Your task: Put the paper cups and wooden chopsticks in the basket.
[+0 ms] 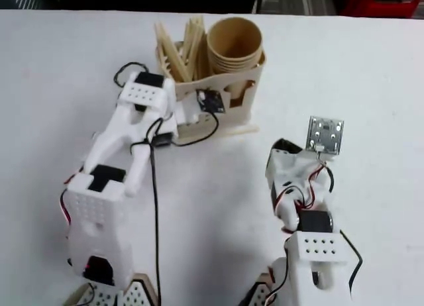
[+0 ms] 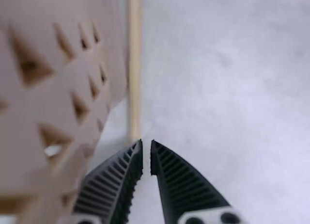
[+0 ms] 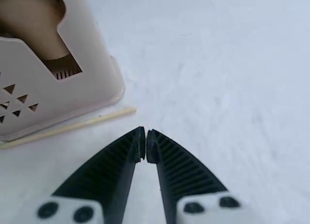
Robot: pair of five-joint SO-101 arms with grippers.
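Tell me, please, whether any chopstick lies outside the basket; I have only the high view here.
Observer: Yes. The right wrist view shows one chopstick lying flat on the table along the foot of the basket.
Operator: Thank you. Is the left tool gripping it?
Observer: No. In the left wrist view the left tool is shut and holds nothing, with its tips beside one end of the chopstick.
Operator: And the right tool?
Observer: The right tool is shut and holds nothing too. Its tips are close to the other end of the chopstick, with bare table between them.
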